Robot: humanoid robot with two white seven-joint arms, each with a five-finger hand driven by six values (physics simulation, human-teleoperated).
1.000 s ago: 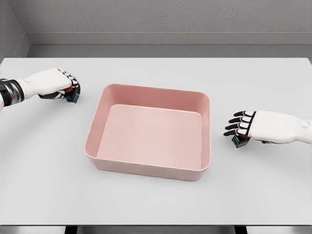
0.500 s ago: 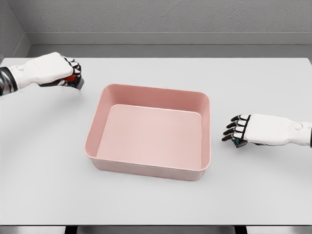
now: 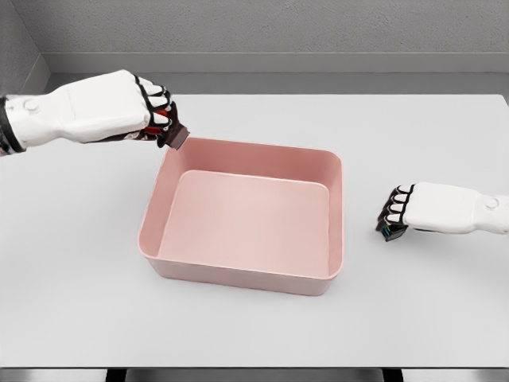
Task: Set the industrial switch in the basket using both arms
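From the head camera, a pink rectangular basket (image 3: 246,215) sits in the middle of a pale grey table (image 3: 79,302), its long sides running left to right and its inside bare. The left hand (image 3: 119,107) comes in from the left edge and hangs above the table just beyond the basket's far left corner, fingers curled into a tight fist around a small dark industrial switch (image 3: 173,137); a bit of red shows between the fingers, and the switch's dark lower corner juts out past the knuckles, just over the basket's rim at that corner. This switch is clear of the table surface, held in the air. The right hand (image 3: 433,208) comes in from the right edge and lies low, on or just above the table, to the right of the basket and apart from its wall. Its fingers are bent down over a second small switch (image 3: 388,231), of which only a dark edge with touches of blue and green shows beneath the fingertips, down at table level; whether the fingers grip it firmly or only rest on it cannot be told from this angle.
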